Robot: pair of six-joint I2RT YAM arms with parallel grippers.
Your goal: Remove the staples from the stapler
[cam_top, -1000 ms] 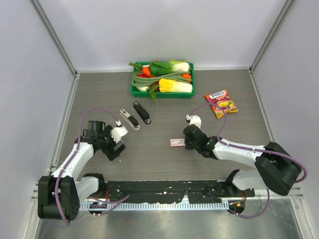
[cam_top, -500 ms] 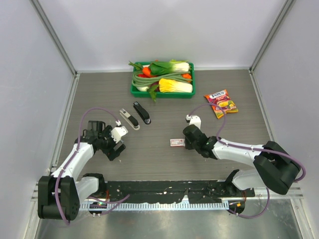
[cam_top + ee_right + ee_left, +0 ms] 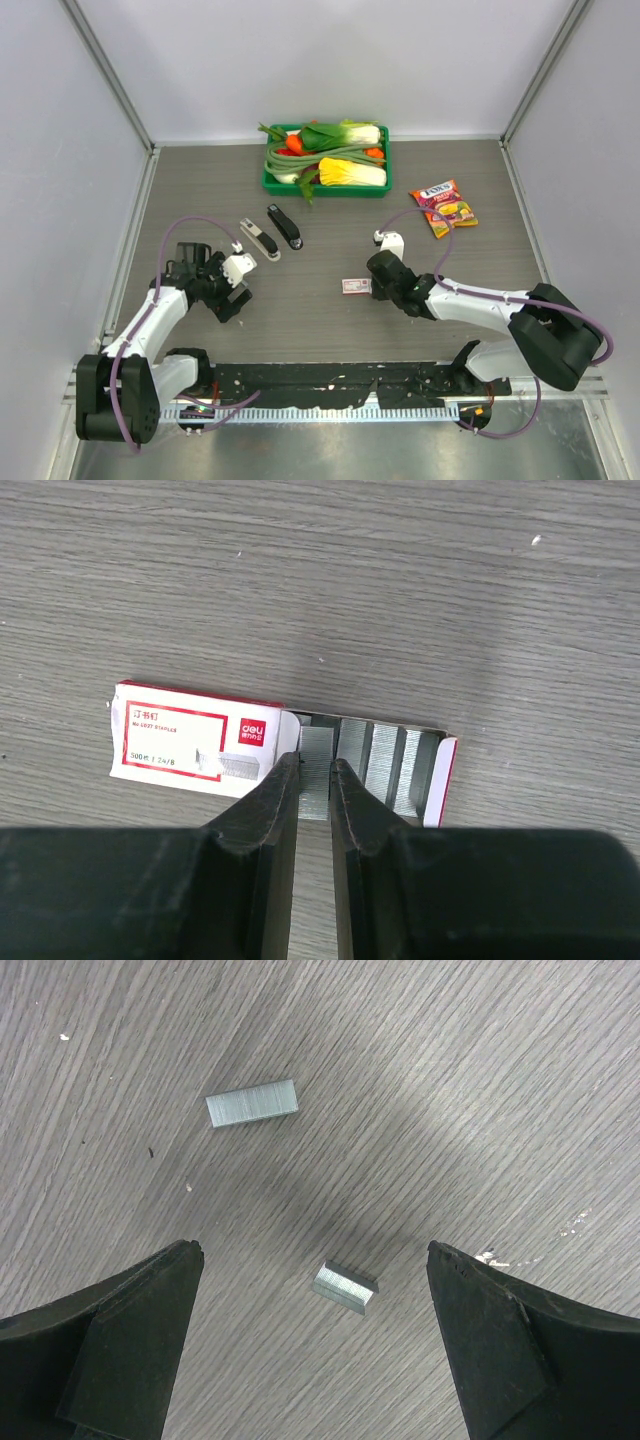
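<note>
Staples (image 3: 252, 1104) lie loose on the grey wood-grain worktop (image 3: 330, 330) as two short metal strips. One lies flat farther out in the left wrist view. The second strip (image 3: 345, 1288) lies between the fingers of the left tool (image 3: 312, 1250), nearer the finger on the right side of that view and touching neither. That tool hangs above them with its jaws spread wide, holding nothing.

The stapler (image 3: 259, 239), white and black, lies on the worktop just beyond the left tool, close beside a black stapler (image 3: 284, 227), the two roughly parallel.

Near the middle of the worktop is a small red-and-white staple box (image 3: 195, 738) with its drawer slid out, showing rows of staples inside. The right tool (image 3: 315, 765) reaches into that drawer, its jaws nearly together and clamped on one staple strip (image 3: 315, 748) that sits among the rows.

A green tray (image 3: 268, 185) of vegetables stands at the far edge, and a snack packet (image 3: 445, 208) lies to its right.
</note>
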